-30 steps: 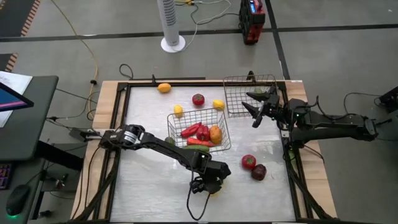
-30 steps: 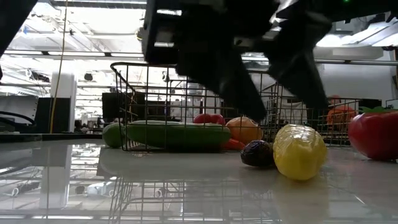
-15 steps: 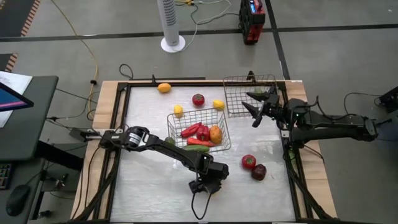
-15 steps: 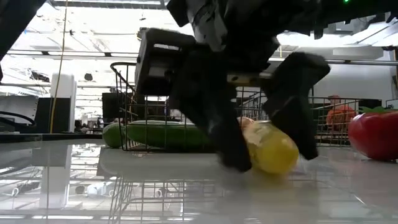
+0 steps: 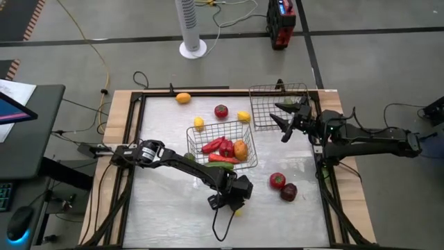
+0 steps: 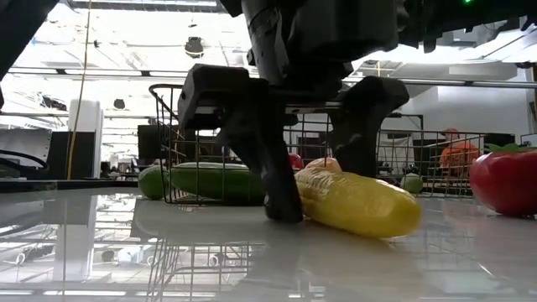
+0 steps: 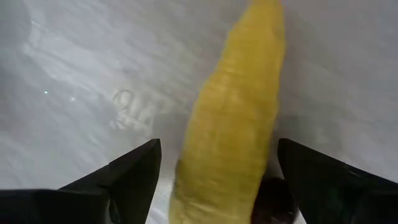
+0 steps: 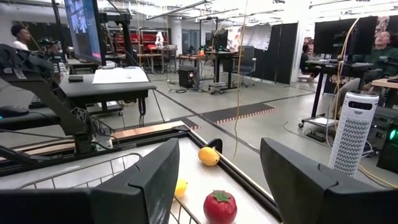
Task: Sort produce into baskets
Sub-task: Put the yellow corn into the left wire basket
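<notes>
- A yellow corn cob (image 6: 359,204) lies flat on the bench (image 5: 166,208) near the front edge, a little right of the middle; a small dark piece (image 7: 273,198) sits against its end.
- The left gripper (image 5: 232,198) is lowered over the cob, its fingers (image 6: 273,172) spread to either side of it and not yet closed on it; whether they touch it cannot be told.
- The middle basket (image 5: 246,161) stands in the centre of the bench and holds red peppers (image 5: 216,146), an orange piece (image 5: 240,148) and a green cucumber (image 6: 220,180).
- A second basket (image 5: 260,114) stands at the back right corner.
- A red tomato-like piece (image 5: 277,180) and a dark-purple piece (image 5: 288,192) lie side by side toward the right edge.
- Near the back edge lie an orange fruit (image 5: 182,98), a red piece (image 5: 220,111) and two lemons (image 5: 243,117), well apart from each other.
- The right gripper (image 5: 285,118) waits with fingers apart, holding nothing, beside the second basket at the right edge.
</notes>
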